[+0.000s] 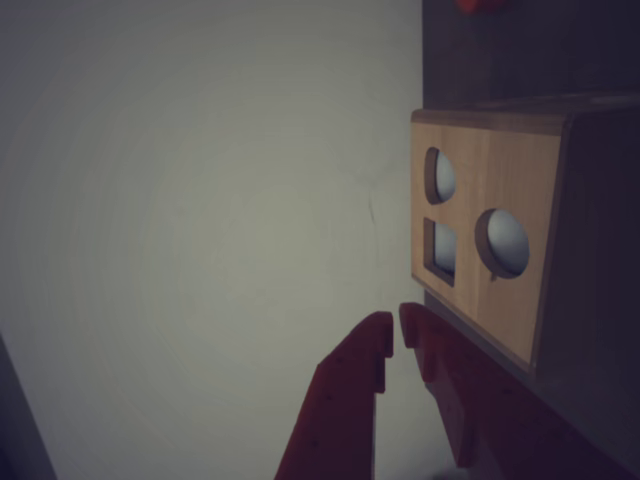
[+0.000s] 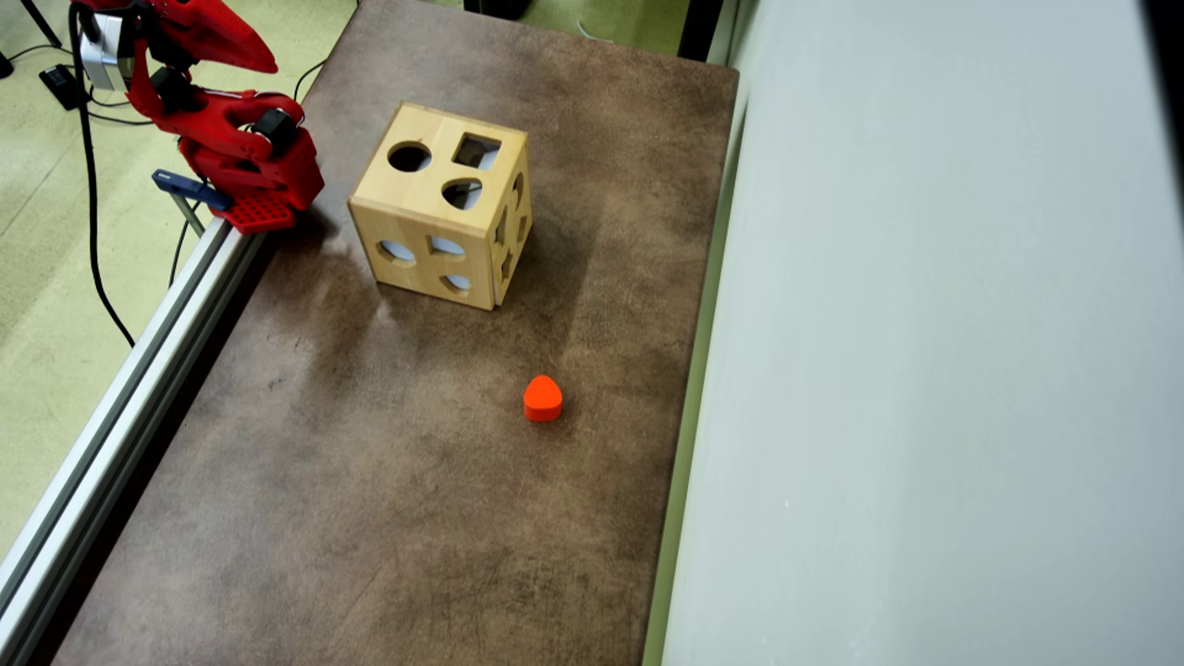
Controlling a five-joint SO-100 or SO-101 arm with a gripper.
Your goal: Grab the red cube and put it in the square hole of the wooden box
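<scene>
No red cube shows up in either view, so I can't say where it sits; the only loose piece is an orange-red rounded block [image 2: 542, 399] lying on the brown surface [image 2: 370, 481], well apart from the wooden box [image 2: 442, 205] and nearer the pale wall [image 2: 925, 370]. In the wrist view a scrap of something red-orange [image 1: 478, 5] is cut off by the top edge, probably that same rounded piece, but it's too little to tell. The wrist view is dim and lies on its side. The box is a light-wood cube with cut-outs on each visible face; its top carries a round hole [image 2: 409, 156], the square hole [image 2: 477, 151] and a rounded-triangle one [image 2: 462, 193]. The overhead view only catches the red arm [image 2: 222, 129] folded up at the surface's top left corner, beside the metal rail [image 2: 139, 370], with its tip in frame. The wrist view shows the claw [image 1: 396, 335] with its two red fingers nearly touching at the tips, holding nothing, just beside the box's lower corner.
</scene>
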